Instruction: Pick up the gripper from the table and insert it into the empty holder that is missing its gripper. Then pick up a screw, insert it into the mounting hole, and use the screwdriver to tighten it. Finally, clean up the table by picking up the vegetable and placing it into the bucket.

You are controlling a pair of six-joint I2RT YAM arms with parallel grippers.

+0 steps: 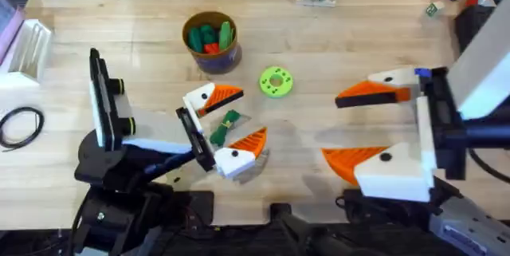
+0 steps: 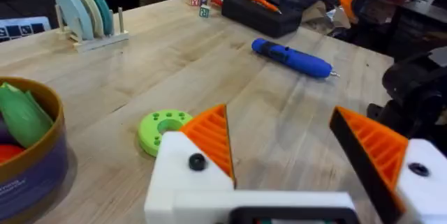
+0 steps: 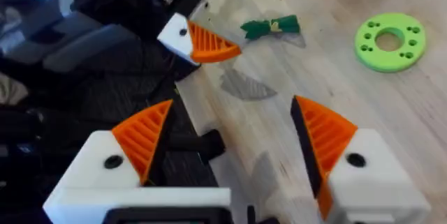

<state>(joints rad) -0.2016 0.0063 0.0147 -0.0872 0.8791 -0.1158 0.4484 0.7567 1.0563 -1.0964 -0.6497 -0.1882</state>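
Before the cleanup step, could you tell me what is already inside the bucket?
The bucket holds green toy pieces and a red-orange one. Whatever lies beneath them is covered. The vegetable lies on the table between the left pincer's fingers.

Vegetable [image 1: 225, 125]: we see it on the table [image 1: 335, 41], between the left gripper's [image 1: 231, 120] fingers.
Bucket [image 1: 212, 42]: behind them.
Ring disc [image 1: 276, 81]: right of bucket.
Right gripper [image 1: 358, 124]: at right.

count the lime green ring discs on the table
1. The lime green ring disc lies flat on the table, right of the bucket and between the two open grippers. Another could be hidden behind an arm.
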